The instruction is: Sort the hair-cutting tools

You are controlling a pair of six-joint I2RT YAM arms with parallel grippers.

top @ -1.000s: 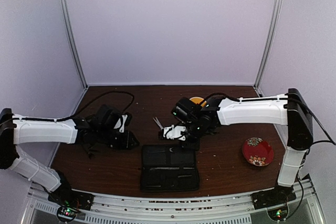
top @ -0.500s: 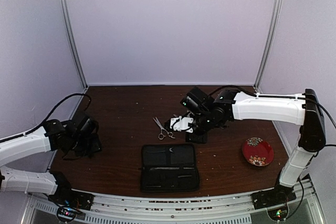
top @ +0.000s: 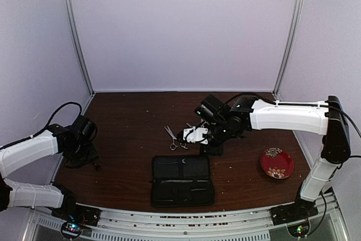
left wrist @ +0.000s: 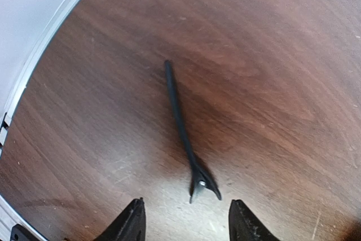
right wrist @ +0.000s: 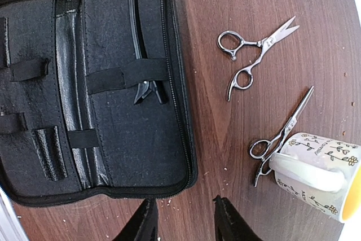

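A thin black clip (left wrist: 181, 128) lies on the brown table just ahead of my open, empty left gripper (left wrist: 186, 221), which hovers at the table's left side (top: 80, 155). The black case (right wrist: 96, 83) lies open; a second black clip (right wrist: 138, 43) is tucked under its elastic strap. One pair of silver scissors (right wrist: 254, 55) lies free beside the case, also in the top view (top: 171, 137). The other scissors (right wrist: 279, 134) lie with a ring handle against the mug. My right gripper (right wrist: 183, 218) is open and empty, above the table by the case's edge (top: 210, 148).
A white patterned mug (right wrist: 316, 173) lies on its side by the second scissors, hidden by my right arm in the top view (top: 195, 135). A red floral plate (top: 276, 162) sits at the right. The case (top: 181, 180) lies near the front edge. Enclosure walls and posts ring the table.
My left arm has swung back from beside the case to the far left, over the loose clip. My right arm has shifted slightly right, uncovering the free scissors.
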